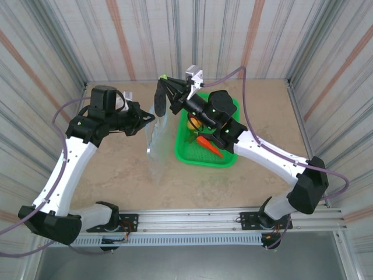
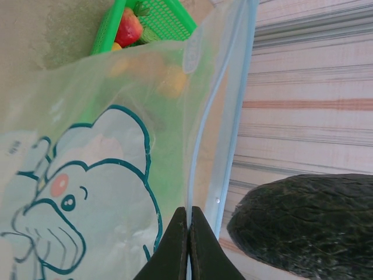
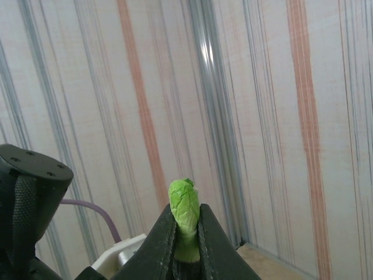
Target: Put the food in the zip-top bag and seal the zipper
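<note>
Pinching zip-top bag (image 2: 116,87), left hand (image 2: 187,211) (wrist view: green-tipped vegetable (image 3: 185,201) in right hand (image 3: 186,214))

1. Your top camera sits high behind the arm bases and looks down on the whole desk (image 1: 116,169) from far off.
2. Your left wrist camera looks along the left pincer (image 2: 189,208), very close to the bag (image 2: 105,175). The basket (image 2: 105,32) lies beyond and the wall (image 2: 303,87) is on the right.
3. Your right wrist camera looks over the right pincer (image 3: 185,210) straight at the wall.
4. Top and left wrist views share the bag, basket and wall. All three share the vegetable (image 2: 303,224).
</note>
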You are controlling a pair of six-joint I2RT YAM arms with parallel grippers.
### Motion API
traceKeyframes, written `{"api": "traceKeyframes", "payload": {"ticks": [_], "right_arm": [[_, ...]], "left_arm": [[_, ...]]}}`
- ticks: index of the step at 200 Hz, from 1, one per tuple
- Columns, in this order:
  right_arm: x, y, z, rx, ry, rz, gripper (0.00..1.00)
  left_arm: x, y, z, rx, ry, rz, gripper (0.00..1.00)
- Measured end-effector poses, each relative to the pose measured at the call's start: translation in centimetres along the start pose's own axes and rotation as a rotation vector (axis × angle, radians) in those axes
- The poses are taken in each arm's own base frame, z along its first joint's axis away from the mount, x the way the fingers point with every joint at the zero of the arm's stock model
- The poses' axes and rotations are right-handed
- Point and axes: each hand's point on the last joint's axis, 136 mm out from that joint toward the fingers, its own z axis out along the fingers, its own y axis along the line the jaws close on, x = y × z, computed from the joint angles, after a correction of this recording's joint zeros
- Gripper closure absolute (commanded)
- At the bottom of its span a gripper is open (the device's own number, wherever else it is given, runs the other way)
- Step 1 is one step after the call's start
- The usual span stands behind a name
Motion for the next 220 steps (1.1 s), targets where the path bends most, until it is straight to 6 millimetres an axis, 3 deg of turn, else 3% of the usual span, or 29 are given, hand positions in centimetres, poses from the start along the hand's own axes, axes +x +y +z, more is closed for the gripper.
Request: {"api": "traceKeyframes", "payload": {"ticks": [38, 69, 103, 141, 158, 183, 201, 220], "right_arm": [[1.7, -0.5, 0.2, 0.013, 0.025, -0.002, 0.87], [4.5, -1.3, -0.4, 0.032, 0.079, -0.001, 0.87], [8.4, -2.1, -1.8, 0.051, 0.173, 0.004, 0.84], [10.0, -2.1, -3.8, 0.050, 0.221, 0.017, 0.81], [10.7, -2.0, -4.6, 0.044, 0.239, 0.041, 0.75], [11.9, -1.7, -5.0, 0.042, 0.289, 0.075, 0.54], [12.4, -1.7, -5.3, 0.036, 0.330, 0.088, 0.50], [11.6, -1.9, -5.0, 0.035, 0.349, 0.105, 0.50]], "left_arm": [[0.1, -0.5, 0.0, 0.024, 0.012, -0.024, 1.00], [0.0, -0.8, -0.1, 0.037, 0.005, -0.038, 1.00], [-0.3, -0.7, -0.4, 0.033, -0.011, -0.039, 1.00], [-1.4, -0.9, -1.4, 0.001, -0.077, 0.004, 1.00], [-1.8, -1.3, -1.9, -0.002, -0.105, 0.034, 1.00], [-2.0, -1.2, -2.1, -0.014, -0.118, 0.058, 1.00], [-2.0, -1.1, -2.1, -0.020, -0.118, 0.071, 1.00], [-2.1, -1.0, -2.1, -0.029, -0.123, 0.090, 1.00]]}}
